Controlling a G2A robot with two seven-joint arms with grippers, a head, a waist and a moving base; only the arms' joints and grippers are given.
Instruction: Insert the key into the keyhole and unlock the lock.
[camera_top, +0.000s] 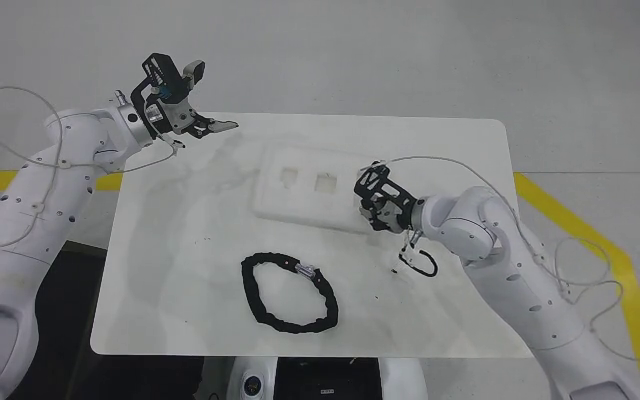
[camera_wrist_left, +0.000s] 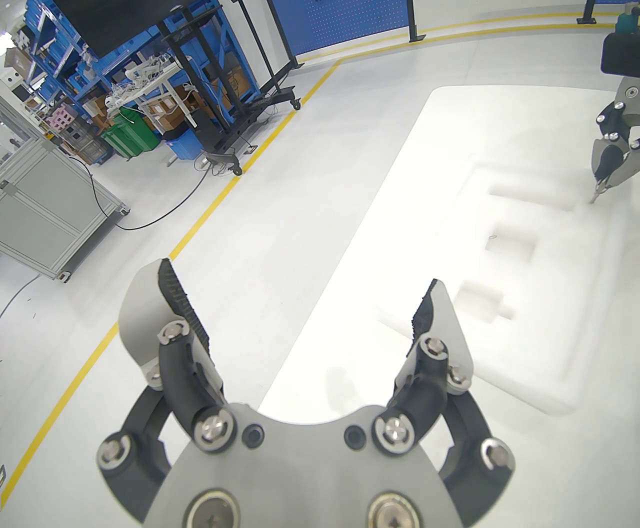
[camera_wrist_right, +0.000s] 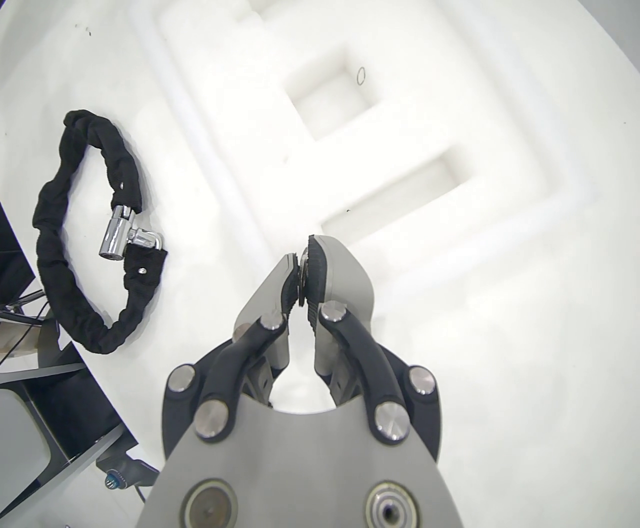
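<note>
A black fabric-sleeved chain lock (camera_top: 288, 292) lies in a loop on the white table (camera_top: 170, 300), near its front edge. Its chrome lock body (camera_wrist_right: 119, 234) joins the two ends of the chain (camera_wrist_right: 65, 220). My right gripper (camera_wrist_right: 301, 281) is shut on a small metal key (camera_wrist_right: 302, 278), pinched between its pads. It hangs over the right end of a white foam tray (camera_top: 300, 205), to the right of the chain. My left gripper (camera_wrist_left: 300, 300) is open and empty, above the table's far left corner (camera_top: 205, 134). The left wrist view catches the right gripper (camera_wrist_left: 607, 170) far off.
The foam tray (camera_wrist_right: 450, 100) has several rectangular recesses and lies across the middle of the table. A black clip (camera_top: 420, 262) and a thin cable hang from the right arm. Beyond the table's far left corner are bare floor, a yellow line (camera_wrist_left: 210, 210) and blue racks (camera_wrist_left: 150, 75).
</note>
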